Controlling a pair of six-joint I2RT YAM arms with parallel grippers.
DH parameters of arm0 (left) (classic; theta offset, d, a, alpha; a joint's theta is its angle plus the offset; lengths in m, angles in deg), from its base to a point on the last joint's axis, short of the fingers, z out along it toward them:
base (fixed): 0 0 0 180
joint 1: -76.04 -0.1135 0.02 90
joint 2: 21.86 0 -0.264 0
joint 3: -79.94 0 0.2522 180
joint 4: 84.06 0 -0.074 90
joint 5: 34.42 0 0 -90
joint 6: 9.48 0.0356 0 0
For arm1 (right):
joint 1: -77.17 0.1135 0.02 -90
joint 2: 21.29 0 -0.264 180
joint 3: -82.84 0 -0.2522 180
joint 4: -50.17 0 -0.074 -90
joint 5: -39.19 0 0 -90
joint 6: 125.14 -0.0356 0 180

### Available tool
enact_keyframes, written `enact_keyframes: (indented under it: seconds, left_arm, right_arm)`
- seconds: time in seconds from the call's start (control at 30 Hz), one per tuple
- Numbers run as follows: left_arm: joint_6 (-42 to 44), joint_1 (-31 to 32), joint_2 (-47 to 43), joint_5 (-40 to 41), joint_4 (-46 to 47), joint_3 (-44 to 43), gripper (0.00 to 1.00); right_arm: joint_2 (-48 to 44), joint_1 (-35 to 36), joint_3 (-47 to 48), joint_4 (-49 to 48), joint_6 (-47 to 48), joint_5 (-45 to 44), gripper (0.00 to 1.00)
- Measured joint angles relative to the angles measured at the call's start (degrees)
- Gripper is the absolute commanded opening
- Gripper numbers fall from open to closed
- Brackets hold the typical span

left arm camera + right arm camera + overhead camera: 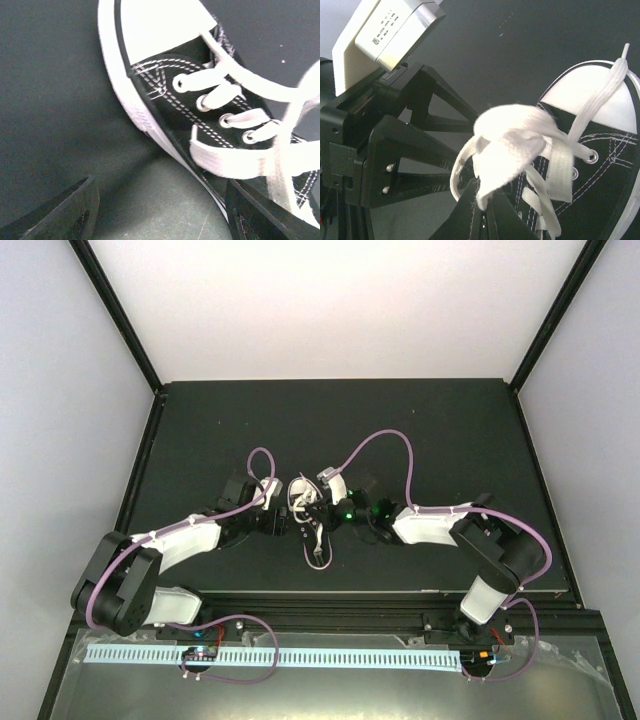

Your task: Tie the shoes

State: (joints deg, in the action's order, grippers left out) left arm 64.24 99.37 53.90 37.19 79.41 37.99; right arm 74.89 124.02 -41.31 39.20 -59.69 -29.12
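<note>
Stock for your station, largest first. Black table (420, 430): lies beneath both of your grippers. Black canvas sneaker (170, 100), white toe cap: rests on the table between your two grippers, its white rubber rim running down to the right-hand finger of your left gripper (160, 217). Left gripper: fingers spread wide, nothing clamped. Right gripper (481, 220): fingers pressed together, pinching a bunched loop of the white laces (512, 135), which rises straight from its fingertips beside the sneaker's eyelets.
</note>
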Motion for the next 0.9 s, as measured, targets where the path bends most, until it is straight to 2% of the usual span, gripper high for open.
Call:
enact_keyframes:
  seconds: [0.47, 0.9]
  left_arm:
    - [5.33, 0.24, 0.04, -2.38, 1.16, -1.92, 0.74]
    - [8.52, 1.2, 3.82, -2.64, 2.84, -4.57, 0.63]
  right_arm:
    - [0.44, 0.0, 1.09, 1.2, 0.02, 0.0, 0.02]
    - [0.63, 0.0, 1.75, 1.64, 0.02, 0.02, 0.02]
